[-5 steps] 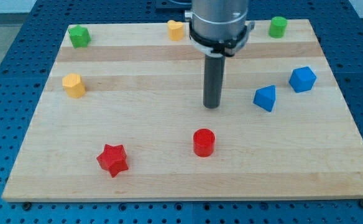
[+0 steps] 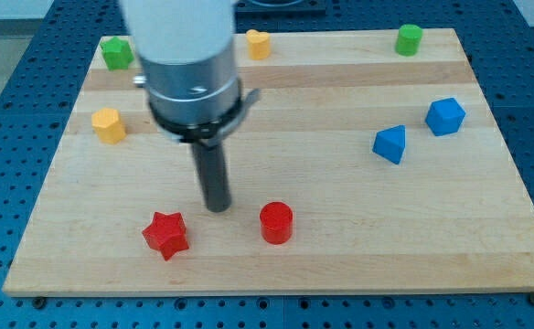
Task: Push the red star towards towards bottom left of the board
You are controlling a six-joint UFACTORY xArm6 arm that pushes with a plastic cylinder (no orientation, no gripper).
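Note:
The red star (image 2: 165, 234) lies near the board's bottom left in the camera view. My tip (image 2: 217, 207) rests on the board just up and to the right of the star, a short gap away, not touching it. The red cylinder (image 2: 275, 223) stands to the right of my tip, close by. The arm's grey body (image 2: 186, 55) hangs over the upper left middle of the board.
A green block (image 2: 116, 52) and a yellow block (image 2: 109, 124) sit at the left. A yellow heart-like block (image 2: 259, 43) and a green cylinder (image 2: 409, 39) sit along the top edge. Two blue blocks (image 2: 389, 143) (image 2: 444, 116) lie at the right.
My tip has moved left and down towards the red star. The red cylinder has shifted left and slightly down. The star has not moved.

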